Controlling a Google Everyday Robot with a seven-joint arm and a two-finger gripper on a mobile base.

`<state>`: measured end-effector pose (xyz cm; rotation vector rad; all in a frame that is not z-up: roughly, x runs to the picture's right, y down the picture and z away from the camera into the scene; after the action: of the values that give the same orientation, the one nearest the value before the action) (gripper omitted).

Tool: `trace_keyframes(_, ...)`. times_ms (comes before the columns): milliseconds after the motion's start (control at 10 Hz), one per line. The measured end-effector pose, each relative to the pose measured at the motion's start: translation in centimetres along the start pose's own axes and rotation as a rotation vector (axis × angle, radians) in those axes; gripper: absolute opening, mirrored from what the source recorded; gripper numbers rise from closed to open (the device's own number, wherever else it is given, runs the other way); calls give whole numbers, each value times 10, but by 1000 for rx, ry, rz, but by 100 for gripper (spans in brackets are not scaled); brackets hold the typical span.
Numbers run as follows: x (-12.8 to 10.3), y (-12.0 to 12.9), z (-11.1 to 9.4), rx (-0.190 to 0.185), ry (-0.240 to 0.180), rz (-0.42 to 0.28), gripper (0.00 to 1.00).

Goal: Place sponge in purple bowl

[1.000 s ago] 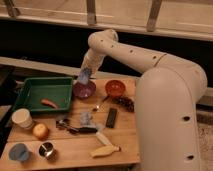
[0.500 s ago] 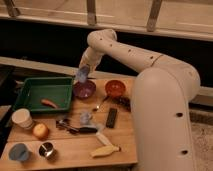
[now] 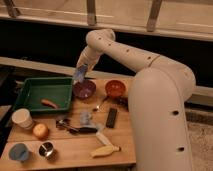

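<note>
Currently the gripper hangs well above the far-left rim of the purple bowl, with the sponge pinched between its fingers. Sponge shows as a flat blue-grey slab, held on edge and tilted, lower corner pointing toward the bowl. It is clear of the table and not yet touching the bowl, as far as can be told.

Handling, by judgement: the sponge looks light and soft, likely to squash a little under the fingers rather than slip. Nothing fragile about it. A pinch across the thin faces near one end, as it appears to be held now, leaves the free end to go in first. Being light, it may land on the rim or bounce if let go off-centre; the release wants to be over the middle of the bowl.

Containers:
- purple bowl: shallow, glossy, looks empty inside.
- orange-red bowl: just right of the purple one, contents not made out; appears empty.
- green tray: left of the purple bowl, holds one small orange-red oblong item, perhaps a carrot.
- white cup, near the table's left edge; inside not visible.
- small metal cup and a blue cup at the front-left corner.

Loose on the table: black remote, a pale cloth lump, an orange fruit, a banana at the front.
</note>
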<state>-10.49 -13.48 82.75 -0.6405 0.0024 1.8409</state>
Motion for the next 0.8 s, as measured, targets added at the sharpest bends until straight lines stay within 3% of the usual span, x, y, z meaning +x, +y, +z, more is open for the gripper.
trace_keyframes(300, 0, -5, 1, 3, 3, 5, 3)
trace_keyframes(800, 2, -17, 23, 22, 29, 36, 54)
